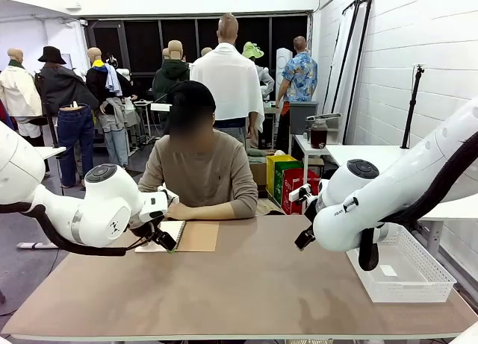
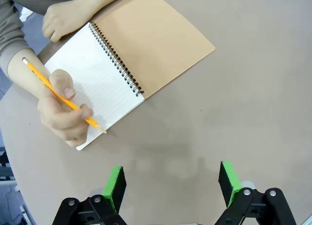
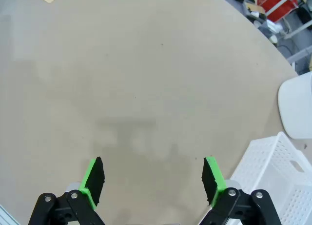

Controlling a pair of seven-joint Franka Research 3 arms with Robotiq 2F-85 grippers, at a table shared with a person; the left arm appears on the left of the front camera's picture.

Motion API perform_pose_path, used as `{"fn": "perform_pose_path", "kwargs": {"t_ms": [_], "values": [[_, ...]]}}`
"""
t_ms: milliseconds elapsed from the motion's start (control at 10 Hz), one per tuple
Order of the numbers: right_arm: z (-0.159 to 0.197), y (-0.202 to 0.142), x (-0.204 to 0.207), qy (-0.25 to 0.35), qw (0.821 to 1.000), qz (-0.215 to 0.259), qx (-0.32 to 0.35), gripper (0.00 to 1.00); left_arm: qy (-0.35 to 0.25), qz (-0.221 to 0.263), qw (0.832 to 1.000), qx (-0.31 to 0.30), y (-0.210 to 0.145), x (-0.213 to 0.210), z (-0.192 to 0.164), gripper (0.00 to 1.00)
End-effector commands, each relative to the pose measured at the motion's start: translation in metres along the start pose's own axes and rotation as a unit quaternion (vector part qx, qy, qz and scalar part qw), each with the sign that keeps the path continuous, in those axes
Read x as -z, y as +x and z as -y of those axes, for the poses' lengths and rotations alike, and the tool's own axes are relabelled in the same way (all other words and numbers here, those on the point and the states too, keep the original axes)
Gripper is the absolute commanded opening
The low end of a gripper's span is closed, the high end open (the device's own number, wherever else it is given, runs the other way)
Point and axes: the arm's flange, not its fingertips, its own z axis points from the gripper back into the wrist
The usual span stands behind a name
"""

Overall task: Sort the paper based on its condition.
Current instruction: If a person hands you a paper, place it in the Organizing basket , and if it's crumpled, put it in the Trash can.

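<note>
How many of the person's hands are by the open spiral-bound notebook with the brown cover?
2. One hand holds a yellow wooden pencil, tip at the lined page's edge; the other hand rests at the brown-covered spiral notebook's opposite end, by its coil.

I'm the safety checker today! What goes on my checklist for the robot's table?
Surface: brown table, bare under both grippers.
Job's things: paper in the open notebook; white basket at the robot's right.
Clutter: a hand holding a yellow pencil at the notebook's page.
Grippers: left gripper open; right gripper open; both above the table.
Cables: black cables run along both arms.
Surroundings: person seated at the far side; red crate on the floor behind.
</note>
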Motion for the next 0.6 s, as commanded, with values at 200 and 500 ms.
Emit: {"fn": "perform_pose_path", "kwargs": {"t_ms": [200,500], "values": [[0.0002,-0.0001,0.0000,0.000,1.000,0.000,0.001,1.00,0.000,0.000,1.000,-0.001,-0.0002,0.0000,-0.0009,1.00],[0.0034,0.0060,-0.0047,0.014,1.000,-0.005,-0.003,1.00,0.000,0.000,1.000,0.000,0.0001,0.0000,0.0003,1.00]]}}
